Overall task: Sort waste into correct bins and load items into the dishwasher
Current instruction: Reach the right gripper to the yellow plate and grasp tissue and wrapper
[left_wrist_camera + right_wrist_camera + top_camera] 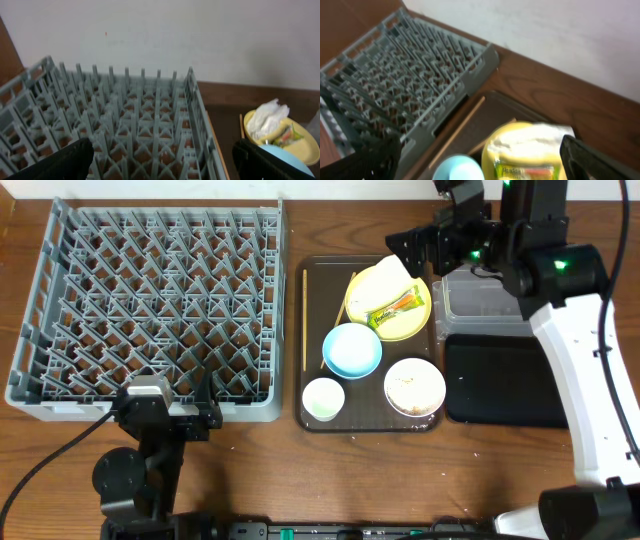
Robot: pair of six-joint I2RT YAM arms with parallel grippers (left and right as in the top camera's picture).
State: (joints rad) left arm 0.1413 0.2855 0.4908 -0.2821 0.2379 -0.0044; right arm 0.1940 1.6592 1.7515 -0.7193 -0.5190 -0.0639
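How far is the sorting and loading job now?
Done: nothing; the rack, tub and black tray look empty. In hand: the right gripper hovers, jaws open, by the napkin on the plate; the left gripper is open by the rack. Left: napkin, sachet, scraps in the white bowl, blue bowl, cup, chopsticks.

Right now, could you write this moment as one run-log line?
left gripper open, by dish rack front | right gripper open, near napkin on yellow plate | dish rack empty, nothing loaded yet
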